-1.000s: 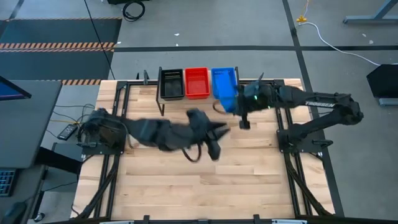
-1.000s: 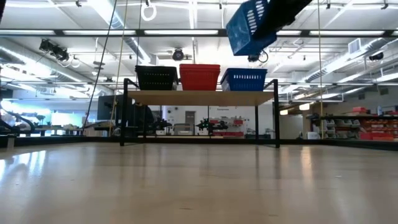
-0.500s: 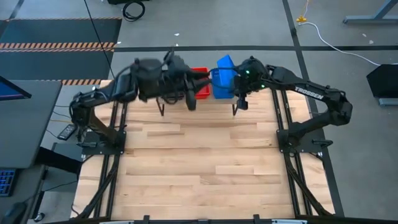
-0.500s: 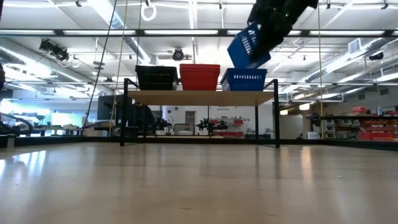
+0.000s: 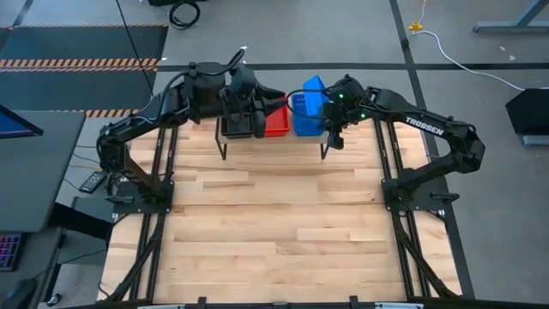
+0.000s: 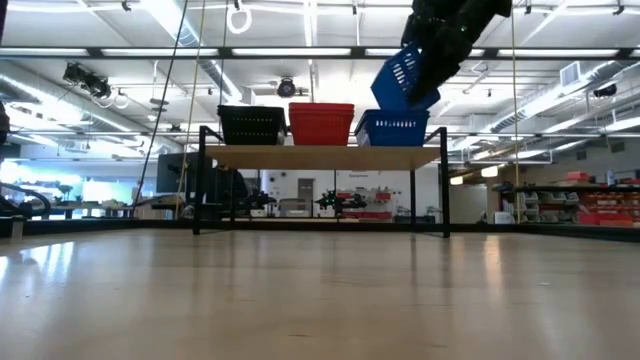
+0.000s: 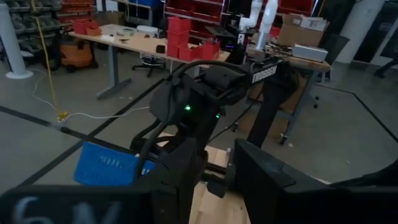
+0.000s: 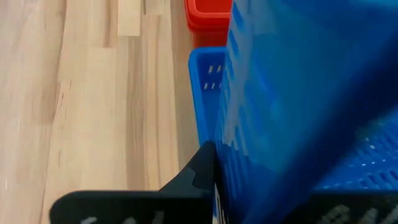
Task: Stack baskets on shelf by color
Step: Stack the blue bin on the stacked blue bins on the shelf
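Right gripper (image 5: pixel 329 112) clamped on tilted blue plastic mesh basket (image 6: pixel 404 80), held in air above blue stack (image 6: pixel 393 127) at right end of low wooden-topped shelf (image 6: pixel 320 157).

Step in hand, by my reading: seating blue basket on same-colour stack. Next move calls for levelling basket, squaring over stack rim, lowering, letting go.

Red mesh stack (image 6: pixel 321 123) mid-shelf, black mesh stack (image 6: pixel 251 125) at left end.

Left gripper (image 5: pixel 244 116) over red stack, fingers partly apart, nothing seen held.

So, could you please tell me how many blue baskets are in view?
2 distinguishable: one tilted blue basket held by the right end effector, one on the shelf beneath; others may be nested there.
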### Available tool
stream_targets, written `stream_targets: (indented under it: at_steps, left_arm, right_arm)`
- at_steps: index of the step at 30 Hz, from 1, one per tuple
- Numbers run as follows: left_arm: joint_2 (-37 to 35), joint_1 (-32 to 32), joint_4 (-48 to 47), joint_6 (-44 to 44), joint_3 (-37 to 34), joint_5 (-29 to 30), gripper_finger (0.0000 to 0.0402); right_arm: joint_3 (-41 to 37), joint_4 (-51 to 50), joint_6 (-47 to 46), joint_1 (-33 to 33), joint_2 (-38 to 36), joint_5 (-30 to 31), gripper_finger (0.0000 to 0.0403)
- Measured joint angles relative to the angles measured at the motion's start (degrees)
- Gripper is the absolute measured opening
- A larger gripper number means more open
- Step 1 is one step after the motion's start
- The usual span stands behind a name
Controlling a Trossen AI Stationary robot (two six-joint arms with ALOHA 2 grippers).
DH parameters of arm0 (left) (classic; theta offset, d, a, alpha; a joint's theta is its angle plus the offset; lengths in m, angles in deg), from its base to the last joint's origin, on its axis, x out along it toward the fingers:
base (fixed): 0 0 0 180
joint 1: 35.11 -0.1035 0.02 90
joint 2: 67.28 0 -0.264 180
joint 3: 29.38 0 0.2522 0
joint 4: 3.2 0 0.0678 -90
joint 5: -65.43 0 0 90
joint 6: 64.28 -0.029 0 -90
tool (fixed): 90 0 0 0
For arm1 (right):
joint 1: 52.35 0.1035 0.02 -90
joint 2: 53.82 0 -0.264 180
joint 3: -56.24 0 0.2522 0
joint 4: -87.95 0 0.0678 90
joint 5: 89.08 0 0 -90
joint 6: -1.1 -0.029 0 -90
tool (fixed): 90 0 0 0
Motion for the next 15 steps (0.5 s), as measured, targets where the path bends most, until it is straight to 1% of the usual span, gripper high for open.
stream_targets:
  at_steps: [5,15]
  left_arm:
    - [0.0,-0.7,0.0,0.1,0.0,-2.0,0.0116]
    - [0.0,-0.5,0.0,0.7,0.0,-2.3,0.0116]
  right_arm:
    - [0.0,0.0,-1.4,0.0,-0.1,0.1,0.0040]
    - [0.0,0.3,-1.4,0.0,-0.1,0.2,0.0094]
